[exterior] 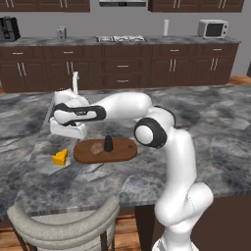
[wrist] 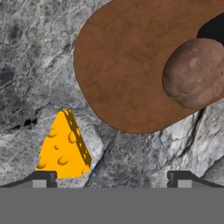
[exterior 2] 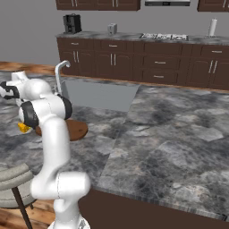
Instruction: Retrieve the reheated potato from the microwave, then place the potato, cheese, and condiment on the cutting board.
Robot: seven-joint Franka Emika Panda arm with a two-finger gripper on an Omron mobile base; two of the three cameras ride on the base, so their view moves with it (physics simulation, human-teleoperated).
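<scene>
The reddish-brown cutting board (exterior: 120, 152) (wrist: 127, 65) lies on the grey marble counter. On it rest the brown potato (exterior: 97, 148) (wrist: 194, 72) and the black condiment (exterior: 108, 143) (wrist: 214, 28) shaker. The yellow cheese (exterior: 60, 157) (wrist: 63, 148) (exterior 2: 22, 127) wedge sits on the counter just off the board's left end. My gripper (exterior: 68, 136) (wrist: 113, 177) hovers above the counter between cheese and board, pointing down. It is open, with nothing between its fingertips (wrist: 41, 177). The microwave is on the far counter.
A sink (exterior 2: 98, 96) with a curved faucet (exterior: 75, 81) is set into the counter behind the board. A padded stool (exterior: 63, 220) stands at the counter's near edge. Dark cabinets and a small silver appliance (exterior: 213, 28) line the far wall.
</scene>
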